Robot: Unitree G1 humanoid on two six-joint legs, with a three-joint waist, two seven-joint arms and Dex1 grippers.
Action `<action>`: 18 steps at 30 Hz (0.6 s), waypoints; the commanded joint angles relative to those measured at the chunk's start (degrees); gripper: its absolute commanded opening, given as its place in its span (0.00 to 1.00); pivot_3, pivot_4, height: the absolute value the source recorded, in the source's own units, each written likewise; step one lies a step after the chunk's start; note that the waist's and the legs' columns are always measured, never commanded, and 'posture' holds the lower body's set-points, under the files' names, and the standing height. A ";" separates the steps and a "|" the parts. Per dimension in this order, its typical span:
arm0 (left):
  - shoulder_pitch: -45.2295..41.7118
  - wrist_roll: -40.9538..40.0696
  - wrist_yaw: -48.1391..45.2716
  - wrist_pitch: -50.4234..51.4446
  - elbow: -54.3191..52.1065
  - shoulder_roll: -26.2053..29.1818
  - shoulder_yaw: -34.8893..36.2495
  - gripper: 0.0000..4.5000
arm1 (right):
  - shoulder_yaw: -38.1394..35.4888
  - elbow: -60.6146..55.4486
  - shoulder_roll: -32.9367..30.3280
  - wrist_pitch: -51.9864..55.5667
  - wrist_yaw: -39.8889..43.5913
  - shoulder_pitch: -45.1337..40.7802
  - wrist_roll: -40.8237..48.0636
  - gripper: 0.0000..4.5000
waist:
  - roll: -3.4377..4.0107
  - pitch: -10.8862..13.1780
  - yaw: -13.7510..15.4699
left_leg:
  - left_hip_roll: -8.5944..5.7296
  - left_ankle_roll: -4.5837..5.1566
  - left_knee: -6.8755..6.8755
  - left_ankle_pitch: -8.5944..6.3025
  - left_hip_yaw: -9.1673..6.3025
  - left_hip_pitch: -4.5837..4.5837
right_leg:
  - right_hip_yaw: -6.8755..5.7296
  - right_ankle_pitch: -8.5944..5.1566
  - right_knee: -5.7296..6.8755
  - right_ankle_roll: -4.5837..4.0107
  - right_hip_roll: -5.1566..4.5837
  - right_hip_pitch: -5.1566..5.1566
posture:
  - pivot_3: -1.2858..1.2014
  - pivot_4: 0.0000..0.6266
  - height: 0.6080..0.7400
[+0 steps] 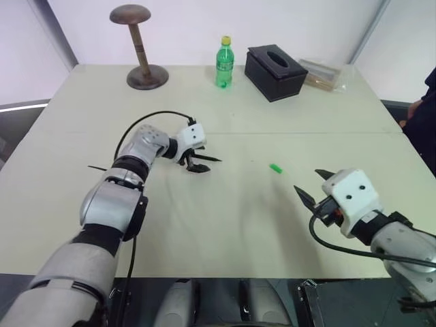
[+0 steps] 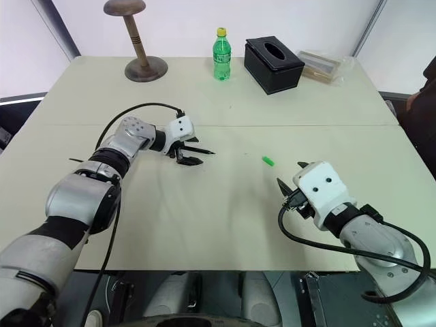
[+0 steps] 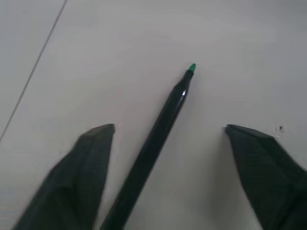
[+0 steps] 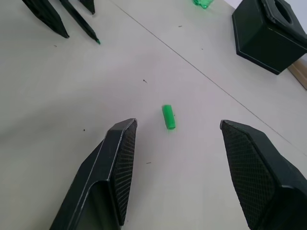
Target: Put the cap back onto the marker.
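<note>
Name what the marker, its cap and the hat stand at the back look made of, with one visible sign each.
Marker: probably glossy black plastic; a highlight runs along its barrel.
Cap: bright green, smooth, likely plastic.
Hat stand: looks like turned wood, brown with a slight sheen.

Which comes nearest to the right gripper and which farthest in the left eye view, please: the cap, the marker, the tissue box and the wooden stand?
Measured from the right gripper:
1. The cap, lying just ahead of it, toward the table's middle.
2. The marker, farther left, between the left gripper's open fingers.
3. The tissue box, at the far edge.
4. The wooden stand, far left corner.
</note>
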 commanded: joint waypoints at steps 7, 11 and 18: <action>0.78 0.31 -1.59 1.05 -0.40 0.52 0.43 0.31 | -2.24 -2.02 -1.51 -1.93 -1.47 0.76 2.05 0.63 | 0.00 0.00 0.06 | 0.00 0.00 0.01 0.00 0.01 0.01 | 0.01 0.00 0.02 0.00 -0.01 0.00 | 0.52 0.24 1.00; 1.22 -0.05 -4.04 0.83 -0.86 1.27 0.61 0.31 | -2.27 -2.02 -2.02 -1.98 -1.99 0.83 2.66 0.63 | 0.00 0.00 0.01 | 0.00 0.00 0.01 0.00 0.01 0.01 | 0.01 0.00 0.02 0.00 0.00 0.00 | 0.52 0.24 1.00; 3.09 -1.78 -13.27 -0.26 -3.25 3.03 1.07 0.31 | -0.70 -2.02 -1.73 -1.87 -2.76 0.54 3.00 0.63 | 0.00 -0.01 -0.01 | 0.01 0.00 0.01 0.00 0.01 0.01 | 0.01 0.00 0.03 0.00 0.00 0.00 | 0.52 0.24 1.00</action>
